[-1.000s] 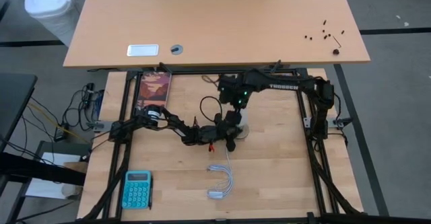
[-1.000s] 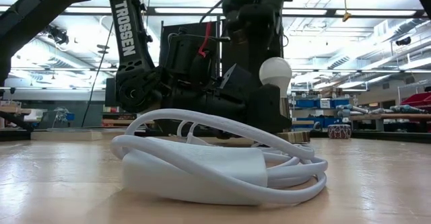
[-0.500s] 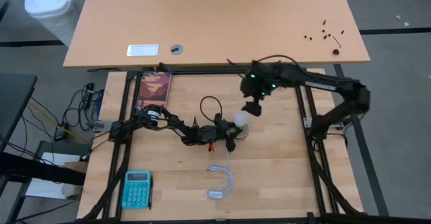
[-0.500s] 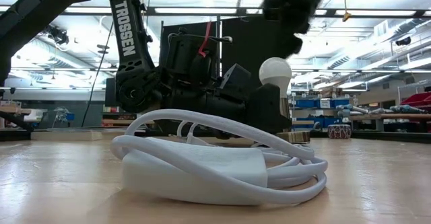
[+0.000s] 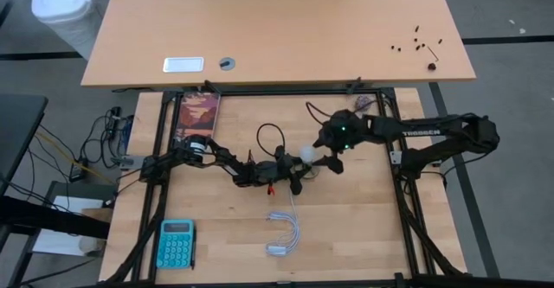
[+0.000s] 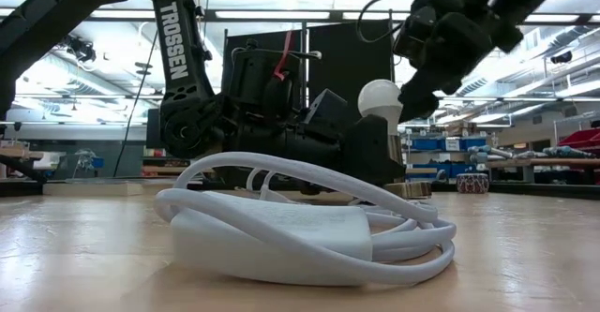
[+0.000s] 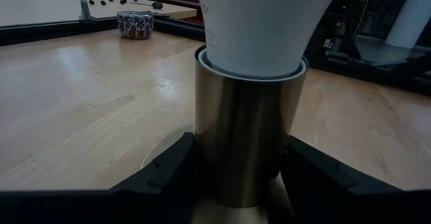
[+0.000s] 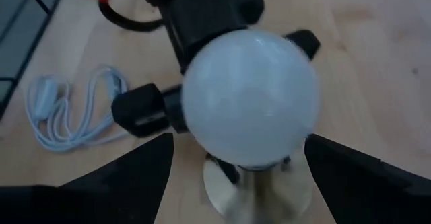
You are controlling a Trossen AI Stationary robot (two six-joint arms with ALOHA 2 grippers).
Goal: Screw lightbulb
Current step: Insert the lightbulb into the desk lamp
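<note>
A: We're looking straight down, and the lightbulb (image 5: pixel 307 154) sits just right of the frame's centre, standing upright in a brass-coloured socket (image 7: pixel 248 143) on the tabletop (image 5: pixel 363 219).

B: And the left gripper (image 5: pixel 299 169) is right there at it. In its own wrist view we see both dark fingers (image 7: pixel 165 177) pressed against the sides of that metal cylinder, so it is clamped onto the socket, with the white bulb rising out of the top.

A: The right gripper (image 5: pixel 327 160) comes in from the right of the frame, just beside the bulb. Its wrist view looks down on the white globe (image 8: pixel 249 106), with one dark finger (image 8: pixel 118 177) low on each side and clear space between them and the glass. We call that spread wide, holding nothing.

B: From table height we see the bulb (image 6: pixel 381 101) right of centre, the right arm's head hanging just to its upper right.

A: In front of it, the coiled white cord (image 6: pixel 300 223) fills the lower middle. From above, that cord (image 5: pixel 284 234) lies below centre, and the teal calculator (image 5: pixel 177 243) is at the lower left.
</note>
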